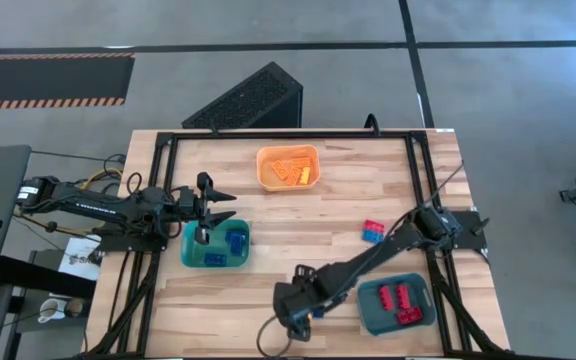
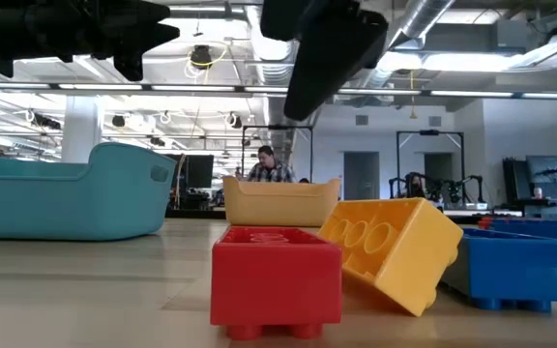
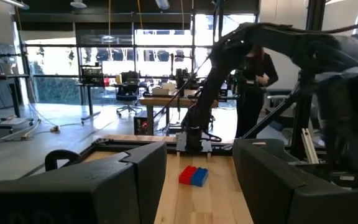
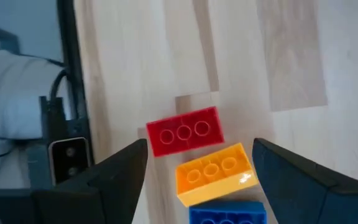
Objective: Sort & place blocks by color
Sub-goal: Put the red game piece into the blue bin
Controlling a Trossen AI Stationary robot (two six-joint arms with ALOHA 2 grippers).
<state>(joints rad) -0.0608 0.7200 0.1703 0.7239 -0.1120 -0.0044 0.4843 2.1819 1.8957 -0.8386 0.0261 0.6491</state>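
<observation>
No text, label, brand, number or sign can be read anywhere

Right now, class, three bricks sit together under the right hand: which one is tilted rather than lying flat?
The yellow brick, the middle one: it leans on the red brick, while red and the blue brick lie flat.

Glossy plastic blocks; matt wooden table

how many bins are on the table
3: an orange bin at the far middle, a light teal bin under the left gripper, and a dark teal bin at the near right corner.
</observation>
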